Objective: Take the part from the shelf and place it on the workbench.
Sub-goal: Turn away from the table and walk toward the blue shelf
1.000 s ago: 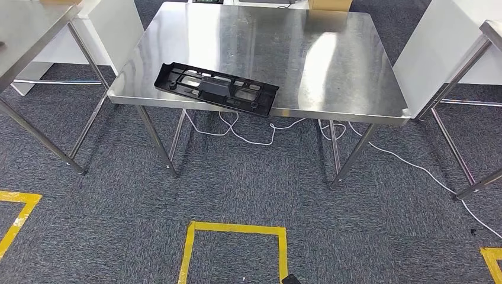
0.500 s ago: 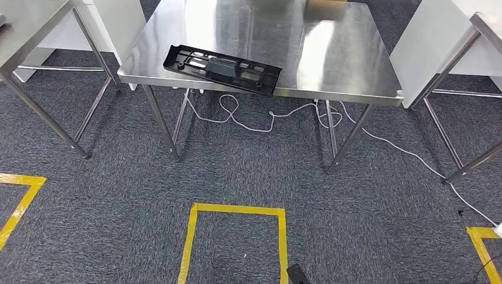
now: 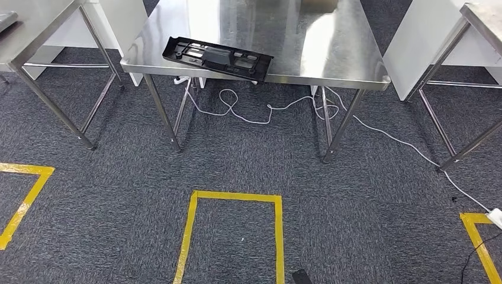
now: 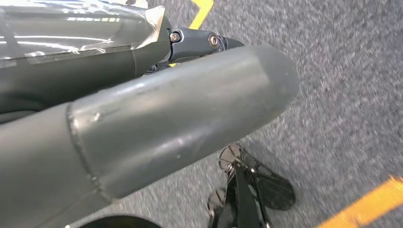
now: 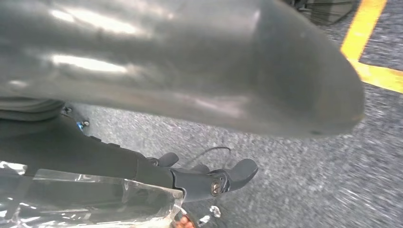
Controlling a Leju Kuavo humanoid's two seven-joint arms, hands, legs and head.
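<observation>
"A workshop or test lab, surely?"

"I'd say so: steel workbench (image 3: 331, 53), more steel tables (image 3: 35, 29) either side, grey carpet (image 3: 118, 177) marked with yellow tape squares (image 3: 234, 198), and a white cable (image 3: 260, 115) trailing loose underneath."

Left hand (image 4: 190, 118), right hand (image 5: 199, 71) — both empty (fingers extended).

From my seat, the workbench (image 3: 331, 53) top lies bare right of the black part (image 3: 216, 56); that part overhangs its front edge; side tables (image 3: 35, 29) flank it; white cable (image 3: 260, 112) trails beneath.
</observation>
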